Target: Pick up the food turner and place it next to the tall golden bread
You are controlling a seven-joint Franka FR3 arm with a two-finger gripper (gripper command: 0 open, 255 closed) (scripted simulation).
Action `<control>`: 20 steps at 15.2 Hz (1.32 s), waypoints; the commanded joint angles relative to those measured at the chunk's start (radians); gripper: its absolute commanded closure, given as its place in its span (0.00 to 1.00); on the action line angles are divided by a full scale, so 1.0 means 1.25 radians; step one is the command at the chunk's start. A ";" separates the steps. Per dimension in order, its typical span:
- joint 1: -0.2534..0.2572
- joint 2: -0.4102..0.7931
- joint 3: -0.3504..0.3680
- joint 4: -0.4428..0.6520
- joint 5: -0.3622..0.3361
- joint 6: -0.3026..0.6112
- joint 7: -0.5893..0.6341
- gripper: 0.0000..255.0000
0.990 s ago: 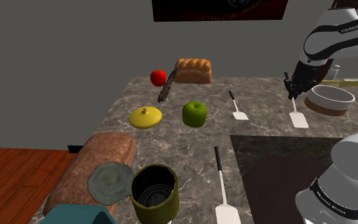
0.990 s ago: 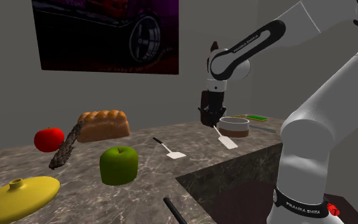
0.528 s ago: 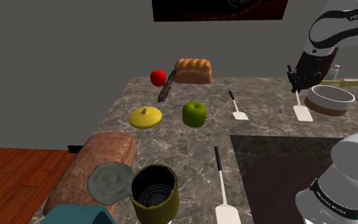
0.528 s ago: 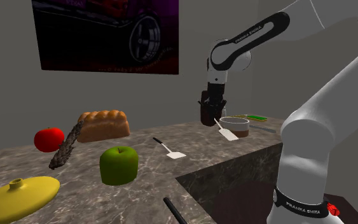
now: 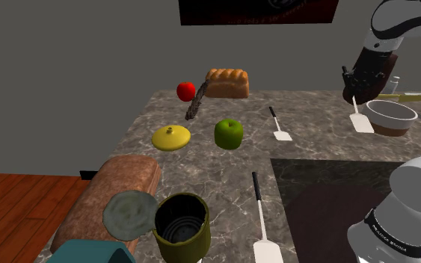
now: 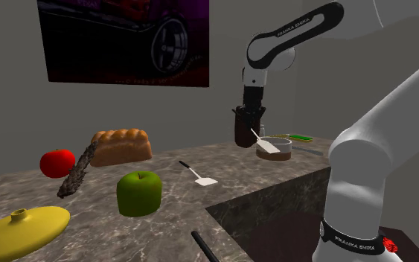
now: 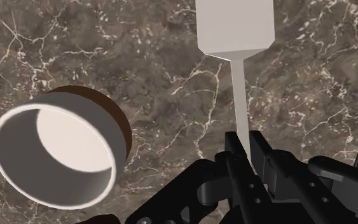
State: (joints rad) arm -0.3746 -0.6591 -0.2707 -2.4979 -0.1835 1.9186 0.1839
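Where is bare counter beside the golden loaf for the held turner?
Bare marble lies at the shoulder view's right of the golden-brown bread loaf, toward the white brown-sided bowl. Its left is crowded: red round fruit, dark twisted stick.

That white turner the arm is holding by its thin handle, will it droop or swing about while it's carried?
Probably stiff: the turner runs straight from the tool to its flat blade, with no sag. It looks light, being thin. Gripped far from the blade on a narrow handle, it might pivot or slip if jolted.
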 commanded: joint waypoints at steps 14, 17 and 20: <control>0.032 0.054 0.050 0.155 0.041 -0.106 0.041 1.00; 0.055 0.112 0.081 0.195 0.064 -0.091 0.083 1.00; 0.076 0.174 0.111 0.243 0.083 -0.080 0.123 1.00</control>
State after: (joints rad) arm -0.2905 -0.4705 -0.1482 -2.2239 -0.0898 1.8205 0.3165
